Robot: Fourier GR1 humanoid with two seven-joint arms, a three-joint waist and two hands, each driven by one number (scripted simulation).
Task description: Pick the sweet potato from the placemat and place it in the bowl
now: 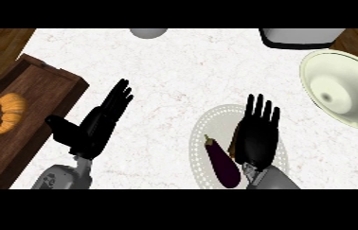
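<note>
White counter (182,68), right robot hand (257,132) over placemat (202,129), bowl (335,89) at right edge

Bare counter (174,68) between placemat (210,125) and bowl (334,84) — eggplant (222,163) crowds placemat.

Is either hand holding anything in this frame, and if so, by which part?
Nothing is visibly held. The left hand is open over the bare counter. The right hand hovers open above the placemat, beside the eggplant; what lies beneath it is hidden.
</note>
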